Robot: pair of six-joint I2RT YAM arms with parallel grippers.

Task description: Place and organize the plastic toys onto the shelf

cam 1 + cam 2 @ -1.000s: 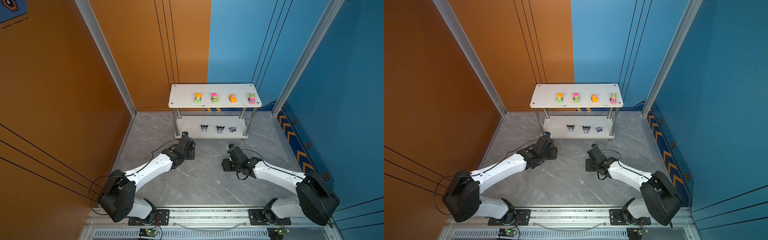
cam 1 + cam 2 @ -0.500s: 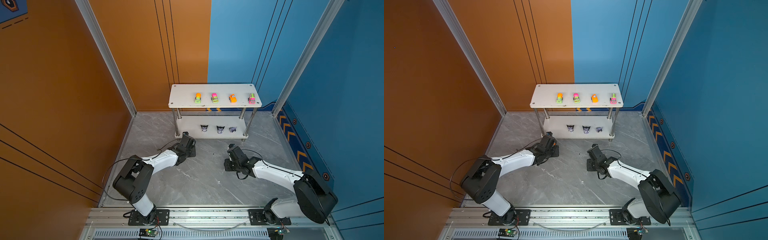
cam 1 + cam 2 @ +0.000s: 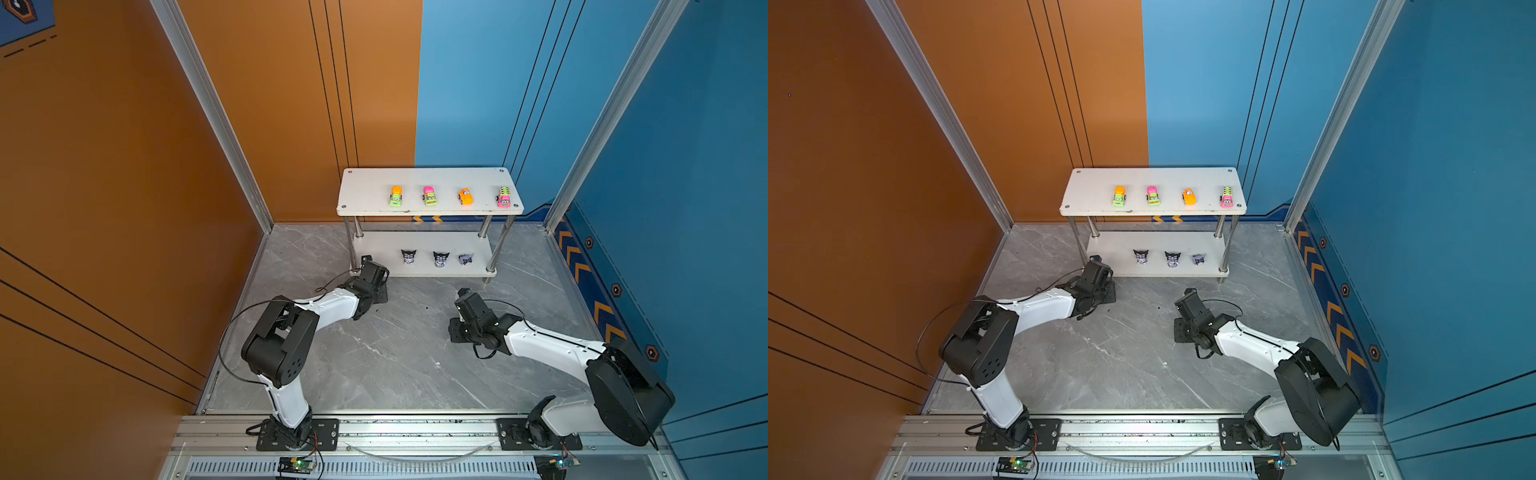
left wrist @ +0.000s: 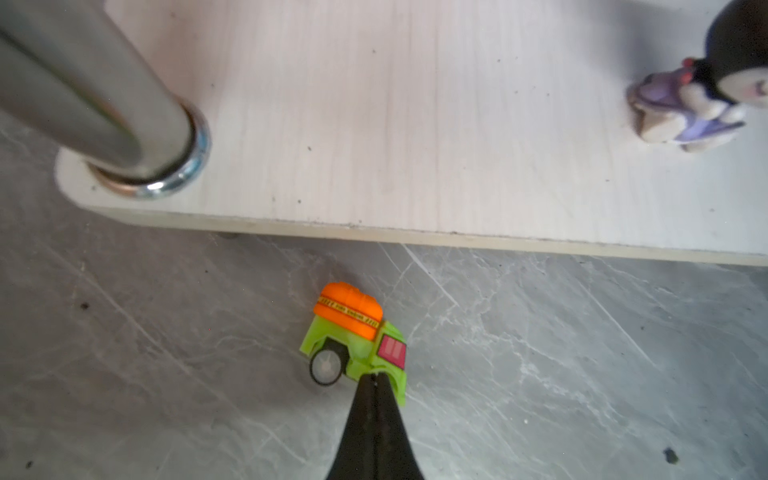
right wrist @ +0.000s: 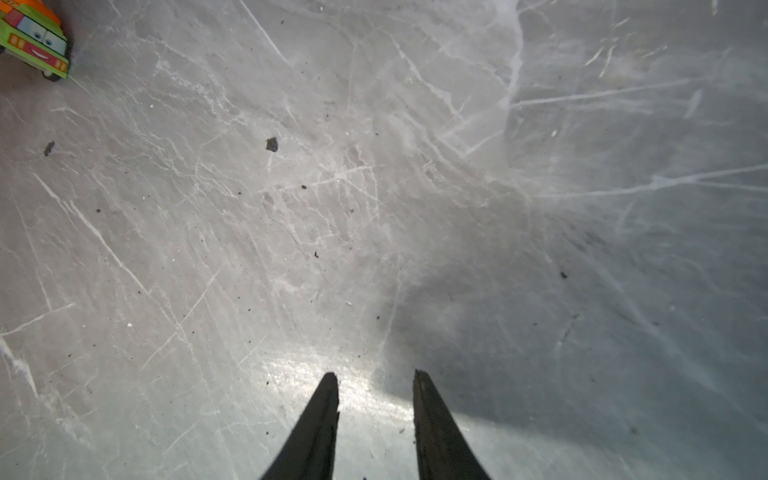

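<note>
Toy car (image 4: 353,336) rests on floor (image 4: 166,374) by closed left end effector (image 4: 376,376); right end effector (image 5: 376,374) stands narrowly parted.

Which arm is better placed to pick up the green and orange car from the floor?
Left. Its jaws, though shut, are right at the car, near the shelf. The right arm hangs farther away, jaws open over the floor.

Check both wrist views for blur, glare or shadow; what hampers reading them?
Left wrist view: the chrome post and the black-and-lilac figurine are out of focus, the green-and-orange toy car fairly sharp. Right wrist view: bright glare on the marble floor near the right gripper, a dark shadow beside it, part of the floor smeared.
</note>
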